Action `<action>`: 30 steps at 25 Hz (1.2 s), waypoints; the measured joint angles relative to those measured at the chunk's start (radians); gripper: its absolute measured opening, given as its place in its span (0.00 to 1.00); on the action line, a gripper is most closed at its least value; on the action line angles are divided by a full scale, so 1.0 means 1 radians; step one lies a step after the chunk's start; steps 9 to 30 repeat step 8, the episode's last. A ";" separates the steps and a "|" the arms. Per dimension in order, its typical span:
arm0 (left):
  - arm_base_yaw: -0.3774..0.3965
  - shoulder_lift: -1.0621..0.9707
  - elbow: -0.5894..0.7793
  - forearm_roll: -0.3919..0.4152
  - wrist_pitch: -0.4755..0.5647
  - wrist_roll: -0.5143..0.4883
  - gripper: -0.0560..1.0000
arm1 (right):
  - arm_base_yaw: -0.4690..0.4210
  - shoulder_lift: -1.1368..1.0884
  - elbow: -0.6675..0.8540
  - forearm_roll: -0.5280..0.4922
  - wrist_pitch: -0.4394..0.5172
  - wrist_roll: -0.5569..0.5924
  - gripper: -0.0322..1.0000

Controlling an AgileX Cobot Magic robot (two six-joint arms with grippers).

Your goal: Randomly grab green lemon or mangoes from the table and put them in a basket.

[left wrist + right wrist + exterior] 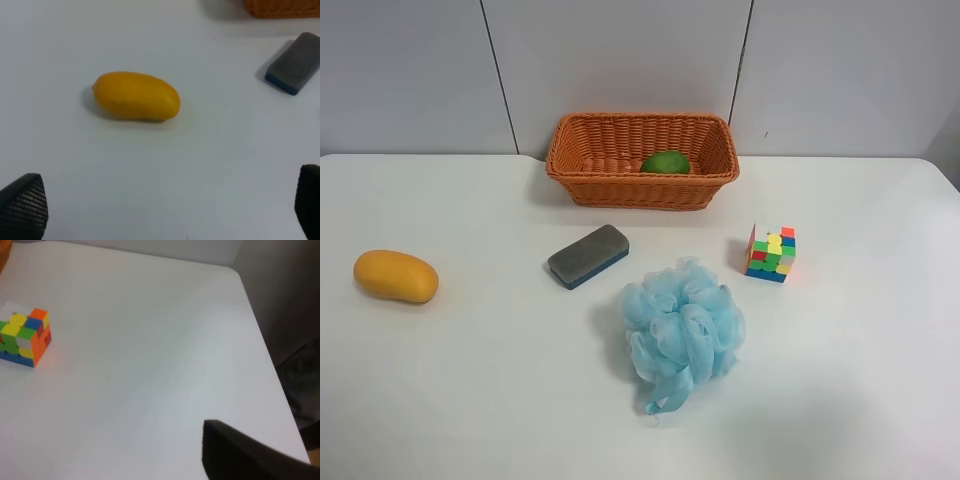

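The green lemon [666, 162] lies inside the orange wicker basket [582, 160] at the back of the white table [470, 380]. The yellow-orange mango [396, 276] lies on the table at the exterior high view's left. It also shows in the left wrist view [136, 95], with the left gripper [165, 210] open and empty a short way from it. Its two fingertips [24, 205] stand wide apart above the bare table. Of the right gripper only one dark finger [240, 455] shows, over the table's corner. No arm shows in the exterior high view.
A grey and blue eraser [588, 255] lies in front of the basket and shows in the left wrist view [295, 62]. A light blue bath pouf [680, 328] lies mid-table. A colourful puzzle cube [771, 252] stands to its right, also in the right wrist view [24, 336].
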 joint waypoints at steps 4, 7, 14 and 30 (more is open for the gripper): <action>0.000 0.000 0.000 0.000 0.000 0.000 0.99 | 0.000 0.000 0.000 0.000 0.000 0.000 0.99; 0.000 0.000 0.000 0.000 0.000 0.000 0.99 | 0.000 0.000 0.000 0.000 0.000 0.000 0.99; 0.000 0.000 0.000 0.000 0.000 0.000 0.99 | 0.000 0.000 0.000 0.000 0.000 0.000 0.99; 0.000 0.000 0.000 0.000 0.000 0.000 0.99 | 0.000 0.000 0.000 0.000 0.000 0.000 0.99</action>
